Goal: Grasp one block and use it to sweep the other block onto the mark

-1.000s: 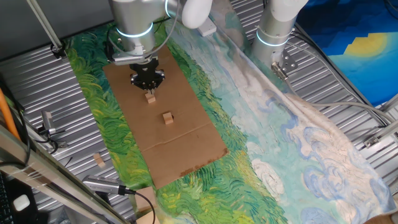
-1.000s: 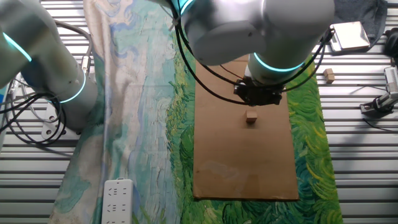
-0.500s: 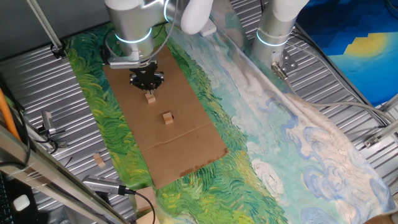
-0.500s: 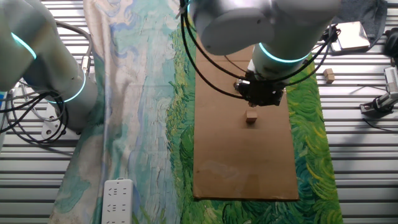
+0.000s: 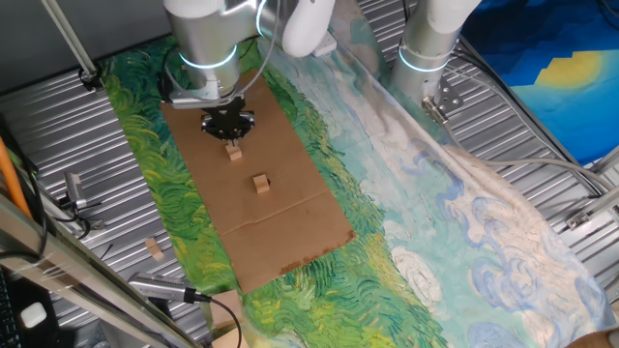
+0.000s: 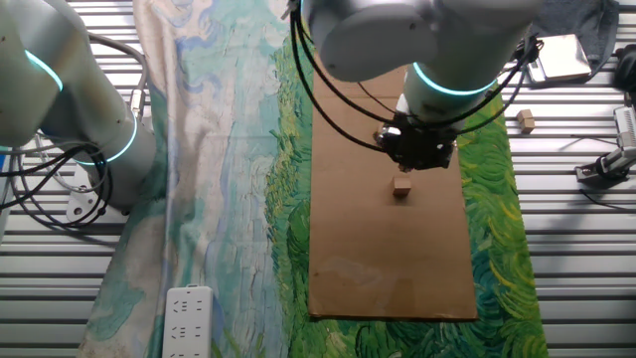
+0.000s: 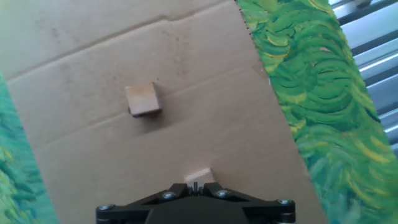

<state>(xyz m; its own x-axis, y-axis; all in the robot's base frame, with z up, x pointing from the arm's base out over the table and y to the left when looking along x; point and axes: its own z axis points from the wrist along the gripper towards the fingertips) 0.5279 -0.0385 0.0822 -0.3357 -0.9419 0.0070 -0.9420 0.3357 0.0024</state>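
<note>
Here the gripper stands low over the cardboard sheet, with its fingers closed and empty above one wooden block; in the hand view only the top of this block shows beyond the jaws. The other block lies free on the cardboard, near the middle of the sheet and apart from the first block. The sheet rests on a painted cloth. I cannot find the mark in any view.

A painted green-blue cloth drapes the ribbed metal table; a white power strip lies nearby.
</note>
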